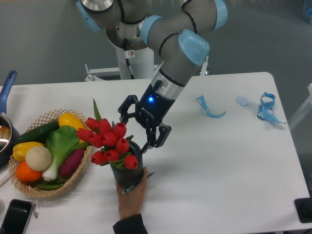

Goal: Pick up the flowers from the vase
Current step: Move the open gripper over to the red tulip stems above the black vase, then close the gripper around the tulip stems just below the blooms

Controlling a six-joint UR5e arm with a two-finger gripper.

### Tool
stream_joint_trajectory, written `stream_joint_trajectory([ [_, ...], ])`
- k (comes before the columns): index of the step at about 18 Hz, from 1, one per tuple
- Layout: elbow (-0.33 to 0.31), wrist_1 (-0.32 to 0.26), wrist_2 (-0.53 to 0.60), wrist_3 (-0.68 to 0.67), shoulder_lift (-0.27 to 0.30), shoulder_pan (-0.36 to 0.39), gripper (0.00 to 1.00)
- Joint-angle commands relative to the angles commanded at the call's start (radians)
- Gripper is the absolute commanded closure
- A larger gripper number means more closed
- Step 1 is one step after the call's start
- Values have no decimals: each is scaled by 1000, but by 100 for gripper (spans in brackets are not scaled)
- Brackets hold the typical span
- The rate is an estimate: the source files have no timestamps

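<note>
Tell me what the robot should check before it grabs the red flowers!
1. Flowers in the vase: ok.
2. Vase upright: ok, a person's hand holds its base.
3. End effector open: ok, fingers spread.
4. End effector lined up with the stems: cannot tell; it sits beside the blooms, upper right.
5. Hand clear of the end effector: ok, but near.
6. Basket clear of the flowers: not ok, blooms overlap its rim.

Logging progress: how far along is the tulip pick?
Done: gripper brought to the red tulips, jaws open. In hand: nothing gripped yet; the tulips sit in the dark vase, which a person's hand steadies. Left: close on the bunch, lift it out.
</note>
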Motion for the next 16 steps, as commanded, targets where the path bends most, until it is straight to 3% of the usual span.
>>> stream_joint_trajectory([
  [16, -25, 0, 5, -44, 5, -3, 0],
])
